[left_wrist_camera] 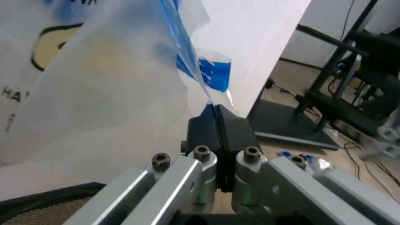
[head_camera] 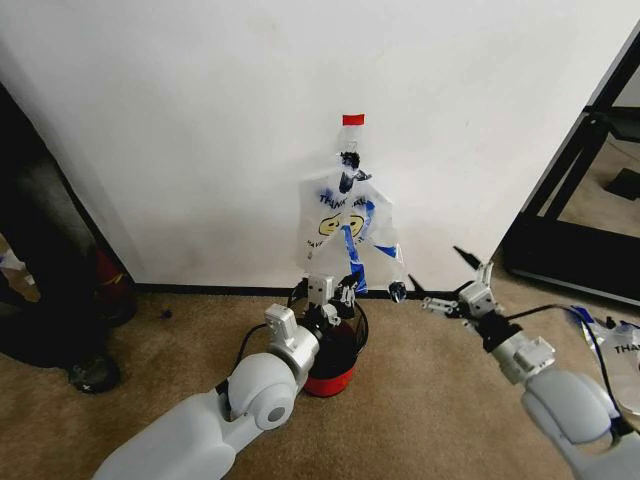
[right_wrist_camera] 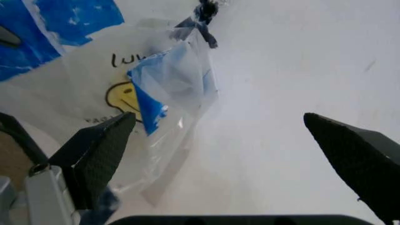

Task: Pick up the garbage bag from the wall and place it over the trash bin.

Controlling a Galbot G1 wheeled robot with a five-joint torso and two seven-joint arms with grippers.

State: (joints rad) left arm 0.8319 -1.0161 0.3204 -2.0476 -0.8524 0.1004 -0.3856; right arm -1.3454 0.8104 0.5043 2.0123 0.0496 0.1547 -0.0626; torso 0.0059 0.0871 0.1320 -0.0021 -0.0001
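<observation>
The garbage bag (head_camera: 340,222) hangs on the white wall from a dark hook under a strip of red tape (head_camera: 353,119), its smiley face and blue-edged handles showing. My left gripper (head_camera: 341,294) is shut on the bag's lower blue-edged part, just above the trash bin (head_camera: 330,362). The left wrist view shows the left gripper (left_wrist_camera: 217,123) pinching thin plastic of the bag (left_wrist_camera: 112,93), with the bin's rim (left_wrist_camera: 44,206) below. To the right of the bag my right gripper (head_camera: 440,276) stands open, apart from it. In the right wrist view the right gripper (right_wrist_camera: 225,154) is spread wide, facing the bag (right_wrist_camera: 168,89).
A black metal frame (head_camera: 575,190) stands at the right. Another bag of the same kind (head_camera: 622,352) lies on the carpet by my right arm. A red cylinder (head_camera: 106,280) and dark objects sit at the left by the wall.
</observation>
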